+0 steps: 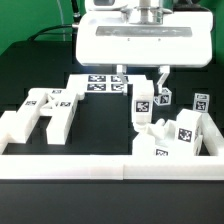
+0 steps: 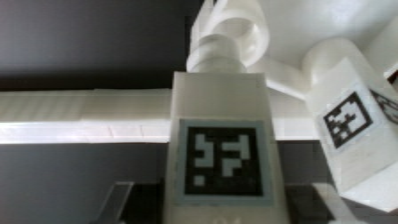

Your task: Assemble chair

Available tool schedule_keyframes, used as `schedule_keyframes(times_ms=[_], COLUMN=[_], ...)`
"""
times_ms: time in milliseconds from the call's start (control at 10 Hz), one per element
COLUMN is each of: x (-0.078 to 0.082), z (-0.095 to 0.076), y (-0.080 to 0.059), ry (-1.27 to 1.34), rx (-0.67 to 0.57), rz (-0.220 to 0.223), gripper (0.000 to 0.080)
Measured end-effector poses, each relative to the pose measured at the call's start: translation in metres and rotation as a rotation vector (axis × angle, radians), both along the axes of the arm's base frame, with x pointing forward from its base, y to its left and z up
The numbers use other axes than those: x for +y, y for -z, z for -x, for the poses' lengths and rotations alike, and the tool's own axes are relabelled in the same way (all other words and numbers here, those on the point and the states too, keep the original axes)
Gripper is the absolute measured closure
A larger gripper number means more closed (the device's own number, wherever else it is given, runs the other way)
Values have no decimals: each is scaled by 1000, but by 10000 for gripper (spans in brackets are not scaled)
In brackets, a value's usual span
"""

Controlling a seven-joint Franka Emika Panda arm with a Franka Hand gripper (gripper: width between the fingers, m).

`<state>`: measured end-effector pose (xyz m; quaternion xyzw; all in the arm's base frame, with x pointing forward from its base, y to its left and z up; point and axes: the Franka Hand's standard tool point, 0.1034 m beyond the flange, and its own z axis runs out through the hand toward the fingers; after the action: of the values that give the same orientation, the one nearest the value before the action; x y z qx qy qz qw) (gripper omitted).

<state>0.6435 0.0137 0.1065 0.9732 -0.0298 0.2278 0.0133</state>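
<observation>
A bar-shaped white chair piece [image 1: 143, 108] with a marker tag on its face hangs upright above the table, right of the middle. My gripper [image 1: 146, 85] holds it by its top end. In the wrist view the same chair piece [image 2: 222, 100] runs away from the camera between the two fingers of the gripper [image 2: 222, 207], which is shut on it. A rounded white part [image 2: 224, 45] shows beyond its far end. Another tagged chair piece [image 2: 356, 112] lies close beside it.
Chunky white chair pieces [image 1: 42, 112] lie on the exterior view's left, and more tagged pieces [image 1: 185, 135] crowd its right. The marker board [image 1: 105, 83] lies flat behind them. A long white border rail [image 1: 70, 166] runs along the front and appears again as a white rail [image 2: 89, 105] under the wrist camera.
</observation>
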Motion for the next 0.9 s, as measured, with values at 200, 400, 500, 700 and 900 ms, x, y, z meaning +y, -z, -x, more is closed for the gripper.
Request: schedule_keyframes(times_ms=[200, 400, 500, 700, 900], x=[4, 5, 6, 4, 4], z=[-2, -6, -8, -9, -9], y=[3, 6, 7, 12, 12], ry=[-7, -15, -15, -23, -23], rx=[2, 0, -1, 4, -2], rz=[2, 6, 7, 14, 15], gripper=[508, 508, 508, 508, 508])
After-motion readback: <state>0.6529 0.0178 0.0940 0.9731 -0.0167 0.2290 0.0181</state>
